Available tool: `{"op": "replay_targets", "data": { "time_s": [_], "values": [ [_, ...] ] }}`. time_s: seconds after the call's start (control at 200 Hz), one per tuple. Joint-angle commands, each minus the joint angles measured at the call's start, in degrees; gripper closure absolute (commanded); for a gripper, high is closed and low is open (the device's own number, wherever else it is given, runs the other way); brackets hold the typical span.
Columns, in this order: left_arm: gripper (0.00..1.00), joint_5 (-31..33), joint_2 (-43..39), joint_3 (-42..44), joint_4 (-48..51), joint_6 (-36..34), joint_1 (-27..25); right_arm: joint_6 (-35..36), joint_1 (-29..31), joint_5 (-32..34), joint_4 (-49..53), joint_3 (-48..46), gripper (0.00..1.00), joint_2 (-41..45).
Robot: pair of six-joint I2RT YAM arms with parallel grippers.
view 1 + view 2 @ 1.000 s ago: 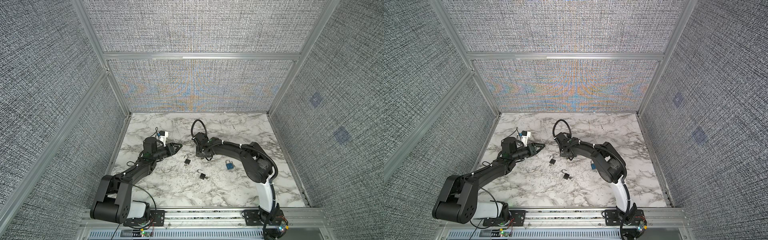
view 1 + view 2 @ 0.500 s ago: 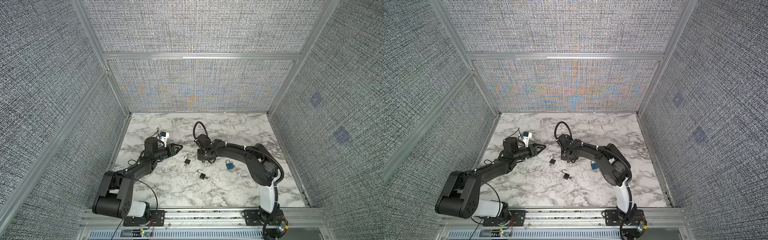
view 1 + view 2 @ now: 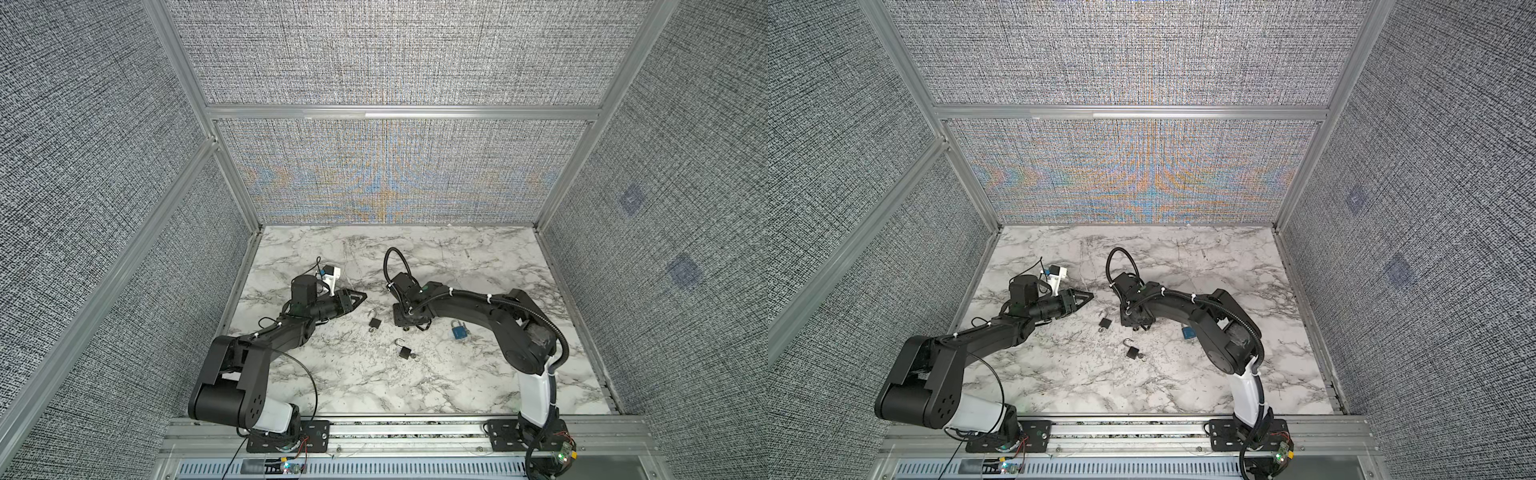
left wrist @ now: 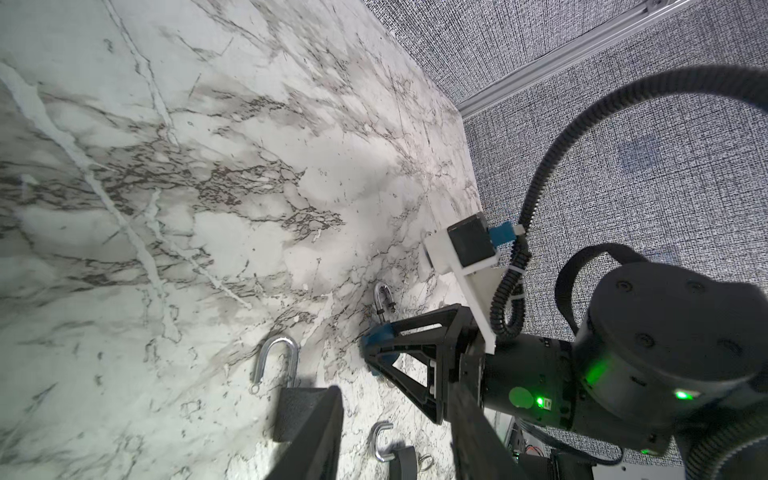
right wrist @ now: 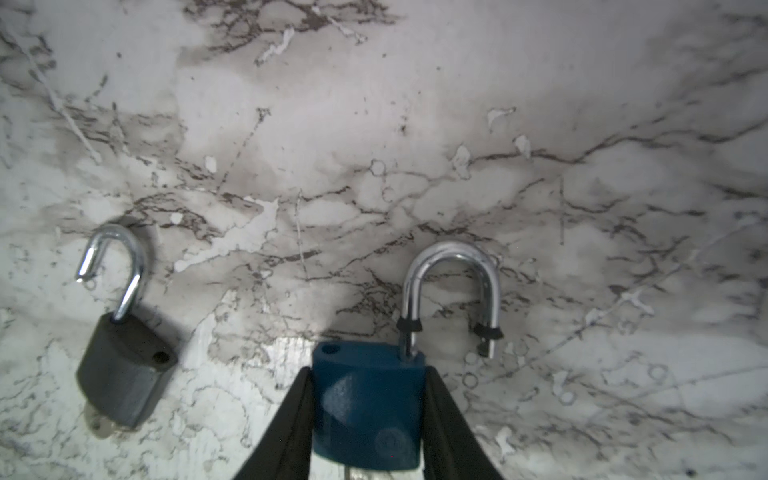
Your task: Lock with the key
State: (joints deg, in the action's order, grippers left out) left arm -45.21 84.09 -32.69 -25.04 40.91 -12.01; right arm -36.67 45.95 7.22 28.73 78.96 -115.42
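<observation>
step: seemingly steadying blue padlock for locking; shackle sprung open | right gripper: clenched on its body, three o'clock of black padlock | left gripper: spread, empty | next: probably press shackle home; turn key, not clearly seen; demands straight alignment

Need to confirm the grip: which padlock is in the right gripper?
The blue padlock with the swung-open shackle, pinched in the right gripper. The second blue padlock and the black padlocks lie free.
</observation>
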Motion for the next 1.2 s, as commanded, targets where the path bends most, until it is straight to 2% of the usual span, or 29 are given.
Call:
{"op": "replay_targets", "data": {
  "time_s": [0.0,0.19,0.62,0.685,0.85,1.04,1.195],
  "values": [
    [0.55,-1.1,0.0,-0.3,-0.4,-0.7,0.0,0.3,0.1,1.6,2.2,0.5,0.63,-0.7],
    [0.55,-1.3,0.3,-0.3,-0.7,-0.6,0.0,0.9,0.7,4.0,5.1,2.5,0.57,-2.0],
    [0.55,-1.7,0.6,-0.4,-1.2,-0.4,-0.1,1.4,2.1,7.4,10.1,6.7,0.56,-5.2],
    [0.55,-1.6,0.6,-0.3,-1.1,-0.5,-0.1,1.4,2.1,8.0,10.3,6.7,0.58,-5.3],
    [0.55,0.5,0.2,-1.3,3.1,-2.3,-0.1,1.6,2.4,7.9,8.7,5.7,0.72,-3.5],
    [0.56,3.3,-0.5,-3.6,8.9,-5.0,-0.5,4.2,2.7,4.4,2.6,1.8,0.73,2.9],
    [0.56,2.0,0.8,-5.7,9.9,-6.0,-1.9,9.7,3.8,0.7,-1.0,-0.7,0.73,8.3]
  ]
}}
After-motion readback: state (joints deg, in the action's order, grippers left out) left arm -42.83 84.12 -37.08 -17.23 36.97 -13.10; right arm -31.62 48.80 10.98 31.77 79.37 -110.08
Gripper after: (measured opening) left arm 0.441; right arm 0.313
